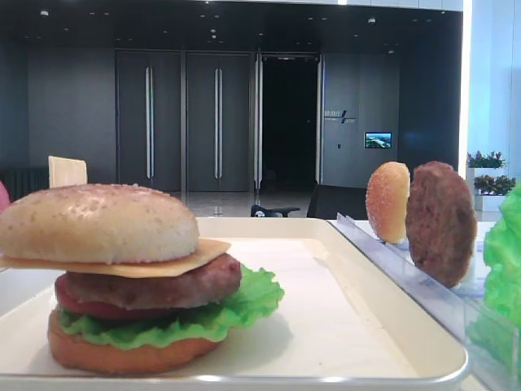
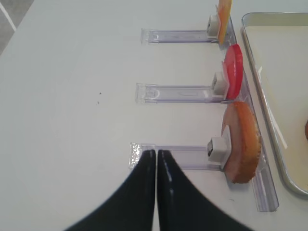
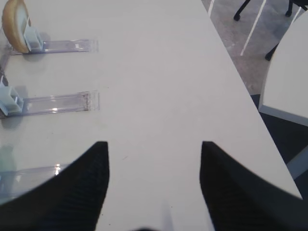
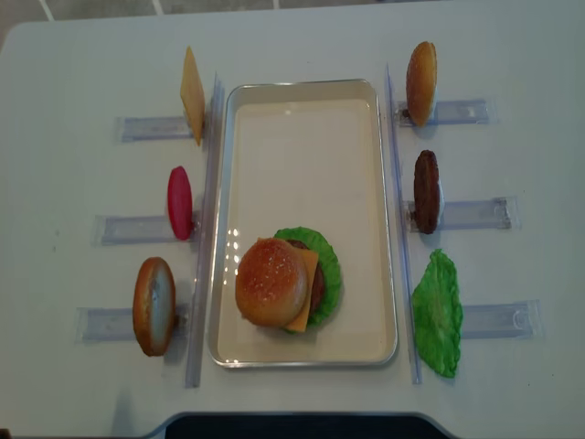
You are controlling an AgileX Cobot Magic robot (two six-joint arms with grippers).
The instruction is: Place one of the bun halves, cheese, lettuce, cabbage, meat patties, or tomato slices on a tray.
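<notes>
On the white tray [image 4: 302,155] stands a stacked burger: domed bun top [image 4: 270,282] over cheese [image 4: 307,274], a meat patty [image 1: 163,289], tomato and lettuce [image 4: 327,261]. My left gripper [image 2: 156,153] is shut and empty. It hangs over the table at the outer end of the clear holder carrying an orange bun half [image 2: 243,144]; a tomato slice [image 2: 233,77] and a cheese slice [image 2: 224,19] stand farther along. My right gripper [image 3: 154,144] is open over bare table, holding nothing, with a bun half [image 3: 14,24] far to its upper left.
Right of the tray, clear holders [image 4: 462,213] carry a bun half [image 4: 421,82], a meat patty [image 4: 426,191] and a lettuce leaf [image 4: 438,313]. The table's right edge [image 3: 250,96] runs close to my right gripper, with floor beyond.
</notes>
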